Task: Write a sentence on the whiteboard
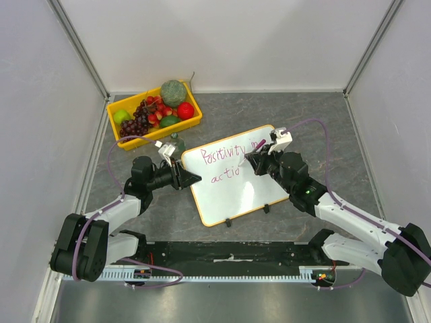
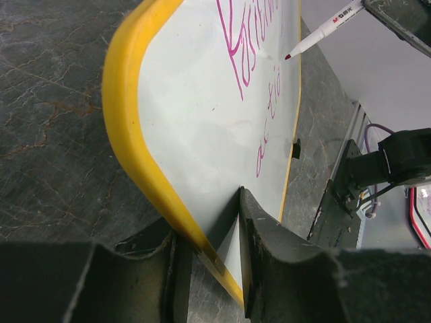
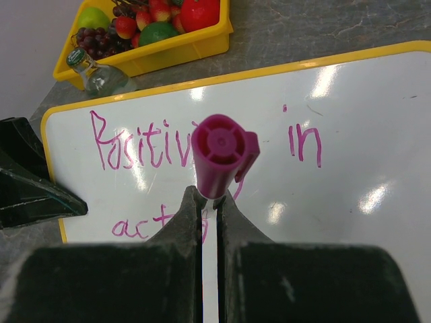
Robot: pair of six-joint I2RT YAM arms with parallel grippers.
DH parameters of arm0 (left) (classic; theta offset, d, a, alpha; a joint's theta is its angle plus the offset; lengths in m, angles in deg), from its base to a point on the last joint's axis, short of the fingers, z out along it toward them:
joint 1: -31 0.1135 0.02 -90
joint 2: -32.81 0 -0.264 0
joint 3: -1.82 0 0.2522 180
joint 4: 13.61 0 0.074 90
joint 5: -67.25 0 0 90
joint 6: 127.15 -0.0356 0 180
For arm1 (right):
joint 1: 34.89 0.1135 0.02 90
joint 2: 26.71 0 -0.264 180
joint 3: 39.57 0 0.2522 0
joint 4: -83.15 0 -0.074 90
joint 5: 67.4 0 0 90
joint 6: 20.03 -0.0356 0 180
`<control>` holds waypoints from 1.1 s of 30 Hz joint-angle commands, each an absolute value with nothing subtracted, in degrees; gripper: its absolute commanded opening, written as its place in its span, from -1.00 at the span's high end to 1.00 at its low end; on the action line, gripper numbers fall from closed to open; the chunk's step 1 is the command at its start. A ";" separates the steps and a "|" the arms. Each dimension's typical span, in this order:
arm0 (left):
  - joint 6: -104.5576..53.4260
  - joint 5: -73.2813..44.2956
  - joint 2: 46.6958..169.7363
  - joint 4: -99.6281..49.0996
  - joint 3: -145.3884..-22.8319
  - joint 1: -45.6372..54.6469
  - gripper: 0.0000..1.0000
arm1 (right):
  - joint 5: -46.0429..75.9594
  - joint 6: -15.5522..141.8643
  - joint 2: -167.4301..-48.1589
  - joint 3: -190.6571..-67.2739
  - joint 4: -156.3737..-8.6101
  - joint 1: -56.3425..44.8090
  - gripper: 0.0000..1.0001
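Left claw [image 2: 211,250] pinches the yellow rim of the whiteboard [image 1: 236,185] on the counter [image 1: 323,121]; light, stiff and slick, it probably needs that edge hold. Right claw [image 3: 209,202] clamps the marker [image 3: 219,153] over the sentence [image 1: 225,159], "Positivity in actio".

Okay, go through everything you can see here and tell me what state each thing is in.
whiteboard: tilted up on the table, one edge clamped.
sentence: unfinished, reads "Positivity in actio".
marker: uncapped, tip at the board.
left gripper: shut on the whiteboard's edge.
right gripper: shut on the marker.
fruit tray: full.
glass bottle: capped.
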State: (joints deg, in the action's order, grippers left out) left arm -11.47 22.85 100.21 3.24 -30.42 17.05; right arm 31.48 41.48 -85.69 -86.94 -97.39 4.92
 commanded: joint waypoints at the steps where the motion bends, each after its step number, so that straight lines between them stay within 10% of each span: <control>1: -15.61 22.16 101.19 1.90 -30.66 16.24 0.96 | 32.53 42.02 -86.21 -87.17 -98.20 4.48 1.00; 33: -15.79 22.16 101.54 1.90 -30.84 16.24 0.96 | 30.60 41.76 -83.49 -80.75 -96.62 4.31 1.00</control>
